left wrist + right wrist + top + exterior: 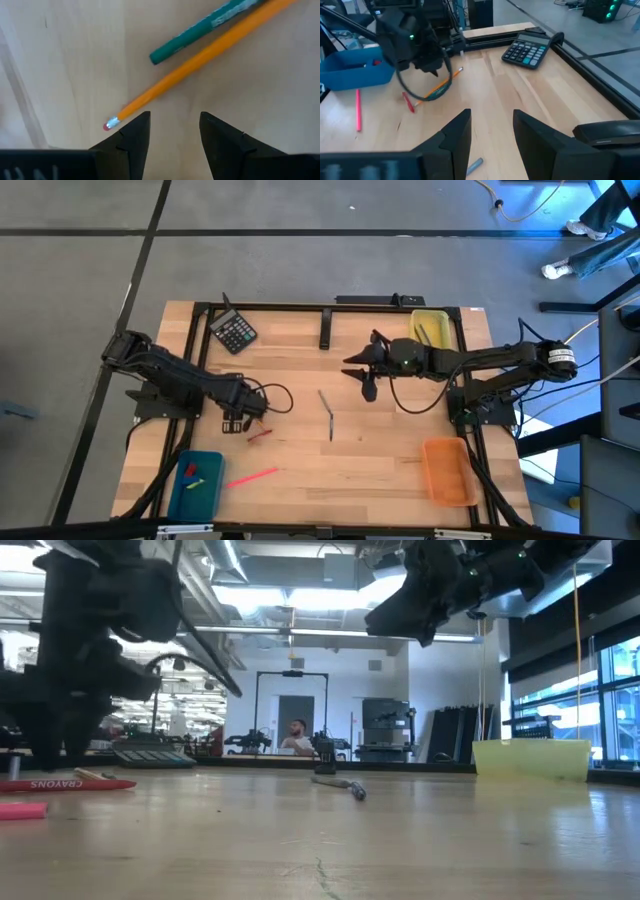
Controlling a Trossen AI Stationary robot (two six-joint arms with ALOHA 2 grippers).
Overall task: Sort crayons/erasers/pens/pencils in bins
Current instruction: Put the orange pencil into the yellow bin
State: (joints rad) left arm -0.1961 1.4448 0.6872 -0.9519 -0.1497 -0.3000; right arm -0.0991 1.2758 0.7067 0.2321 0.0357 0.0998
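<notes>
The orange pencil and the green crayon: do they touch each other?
Cannot tell. In the left wrist view the orange pencil and green crayon converge, but any contact lies beyond the frame.

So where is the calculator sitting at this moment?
In the high view the black calculator lies at the table's far left corner, beyond the left gripper; the right wrist view also shows it beside the black frame rail.

1. The left gripper (236, 423) hung low over the table's left half, its fingers (131, 142) parted and holding nothing.
2. The right gripper (366, 392) was raised above the table's middle, jaws apart and empty.
</notes>
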